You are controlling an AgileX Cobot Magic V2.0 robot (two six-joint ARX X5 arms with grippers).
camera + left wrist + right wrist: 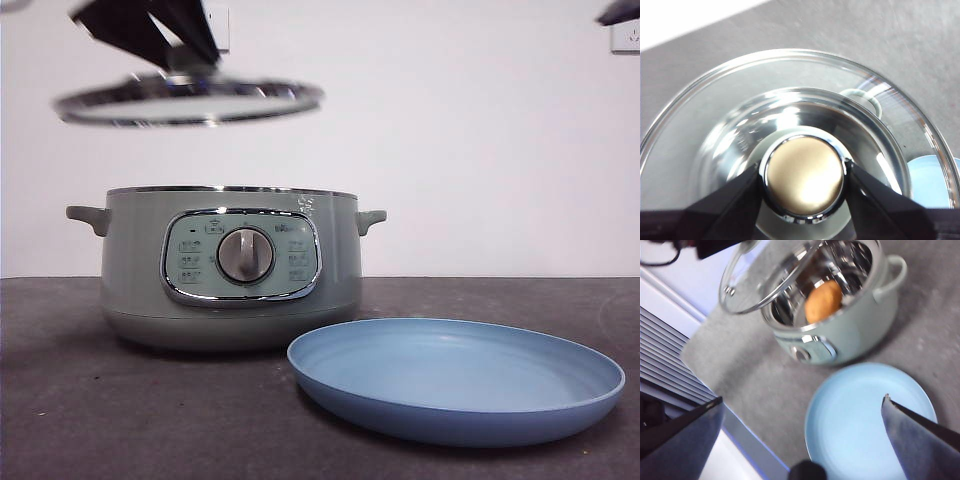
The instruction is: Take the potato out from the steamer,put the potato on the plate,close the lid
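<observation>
My left gripper point(805, 177) is shut on the knob of the glass lid point(190, 102) and holds it in the air above and left of the steamer point(230, 265). In the left wrist view the knob's top point(805, 181) looks brass-coloured between my jaws. The steamer stands open on the table. The orange-brown potato point(823, 301) lies inside it, seen only in the right wrist view. The light-blue plate point(457, 378) lies empty in front and right of the steamer. My right gripper point(800, 412) is open, high above the plate point(865, 415).
The dark grey table point(80, 400) carries the steamer and the plate. A white wall stands behind. A black tip of the right arm point(620, 12) shows at the top right corner of the front view.
</observation>
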